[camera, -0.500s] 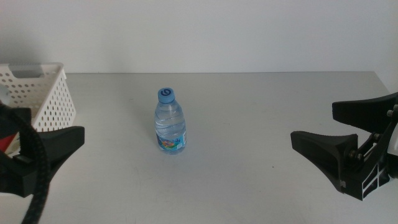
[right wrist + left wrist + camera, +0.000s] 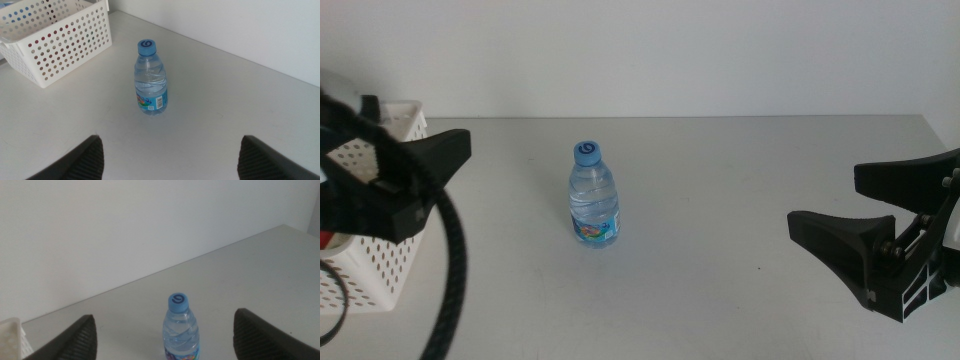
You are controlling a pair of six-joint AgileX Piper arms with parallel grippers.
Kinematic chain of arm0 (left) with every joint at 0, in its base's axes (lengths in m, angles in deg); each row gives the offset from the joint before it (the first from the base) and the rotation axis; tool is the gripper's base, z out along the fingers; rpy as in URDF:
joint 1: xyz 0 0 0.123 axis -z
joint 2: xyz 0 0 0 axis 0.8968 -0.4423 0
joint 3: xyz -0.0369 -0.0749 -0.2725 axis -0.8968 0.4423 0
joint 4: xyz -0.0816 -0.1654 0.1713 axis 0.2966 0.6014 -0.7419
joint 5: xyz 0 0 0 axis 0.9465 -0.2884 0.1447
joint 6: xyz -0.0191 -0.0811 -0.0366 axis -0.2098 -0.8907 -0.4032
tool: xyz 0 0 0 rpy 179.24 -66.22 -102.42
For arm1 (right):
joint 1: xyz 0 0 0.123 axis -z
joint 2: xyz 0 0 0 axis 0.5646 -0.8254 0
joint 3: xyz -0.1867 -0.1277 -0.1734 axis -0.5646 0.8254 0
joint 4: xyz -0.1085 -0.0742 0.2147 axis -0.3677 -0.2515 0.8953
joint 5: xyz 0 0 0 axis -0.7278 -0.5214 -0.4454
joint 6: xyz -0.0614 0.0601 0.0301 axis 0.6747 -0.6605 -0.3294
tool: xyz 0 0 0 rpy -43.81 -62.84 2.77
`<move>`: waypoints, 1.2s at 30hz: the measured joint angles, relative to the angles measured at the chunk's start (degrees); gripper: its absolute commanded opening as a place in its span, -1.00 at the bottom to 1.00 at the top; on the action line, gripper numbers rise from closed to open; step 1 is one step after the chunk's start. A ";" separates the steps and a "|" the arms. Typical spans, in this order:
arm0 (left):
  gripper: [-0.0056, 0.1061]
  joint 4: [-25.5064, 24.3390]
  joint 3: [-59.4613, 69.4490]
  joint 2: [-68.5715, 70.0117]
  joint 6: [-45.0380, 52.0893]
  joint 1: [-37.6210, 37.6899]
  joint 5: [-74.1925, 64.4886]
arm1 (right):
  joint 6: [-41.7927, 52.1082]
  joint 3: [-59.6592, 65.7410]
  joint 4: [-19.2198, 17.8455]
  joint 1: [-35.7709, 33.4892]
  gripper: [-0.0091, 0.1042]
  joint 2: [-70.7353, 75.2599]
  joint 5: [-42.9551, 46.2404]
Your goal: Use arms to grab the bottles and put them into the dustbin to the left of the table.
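A small clear water bottle (image 2: 593,200) with a blue cap stands upright mid-table, also seen in the left wrist view (image 2: 181,330) and the right wrist view (image 2: 151,80). My left gripper (image 2: 440,155) hovers open in front of the white perforated dustbin (image 2: 380,270) at the left, well short of the bottle. Its jaws frame the bottle from afar in the left wrist view (image 2: 164,315). My right gripper (image 2: 828,198) stays open at the right side, far from the bottle, with nothing between its jaws (image 2: 171,140).
The dustbin (image 2: 60,45) shows red and blue colours through its holes. A thick black cable (image 2: 450,270) hangs from the left arm. The grey table (image 2: 720,260) meets a white wall at the back.
The left gripper has risen from the bottom left corner and now sits higher, across the dustbin. The bottle and the right gripper have not moved.
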 measured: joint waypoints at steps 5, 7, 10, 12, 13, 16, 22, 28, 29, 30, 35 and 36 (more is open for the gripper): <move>0.77 -0.37 0.00 -5.84 -3.35 0.00 3.77 | 0.00 0.00 0.00 0.00 0.41 0.00 -0.05; 0.77 -0.37 0.00 -7.81 -4.20 0.00 4.16 | 0.00 0.00 0.00 0.00 0.41 0.00 -0.05; 0.77 -0.37 0.00 -10.55 -4.47 0.00 4.16 | 0.00 0.00 0.00 0.00 0.41 0.00 -0.05; 0.77 -0.37 0.07 -11.87 -4.53 0.00 4.16 | 0.00 0.00 0.00 0.00 0.41 0.00 -0.05; 0.77 -0.37 0.20 -12.17 -4.58 0.00 4.16 | 0.00 0.00 0.00 0.00 0.41 0.00 -0.05; 0.77 -0.37 1.51 -12.29 -4.58 0.00 5.12 | 0.00 0.00 0.00 0.00 0.41 0.00 -0.05; 0.77 -0.37 12.68 -12.25 -4.59 0.00 22.26 | 0.00 0.00 0.00 0.00 0.41 0.00 -0.10; 0.77 3.97 24.65 -13.87 -4.59 0.00 42.77 | 0.00 0.00 0.00 0.00 0.41 0.00 -0.10; 0.77 5.09 25.84 -14.40 -4.59 0.00 44.87 | 0.00 0.00 0.00 0.00 0.41 0.00 -0.10; 0.77 5.90 26.73 -14.99 -4.59 0.00 46.54 | 0.00 0.00 0.00 0.00 0.41 0.00 -0.16; 0.77 6.97 27.84 -17.84 -3.97 0.00 49.67 | 0.00 0.00 0.00 0.00 0.41 0.00 -0.16; 0.77 7.10 27.88 -18.48 -3.84 0.00 49.94 | 0.00 0.00 0.00 0.00 0.41 0.00 -0.16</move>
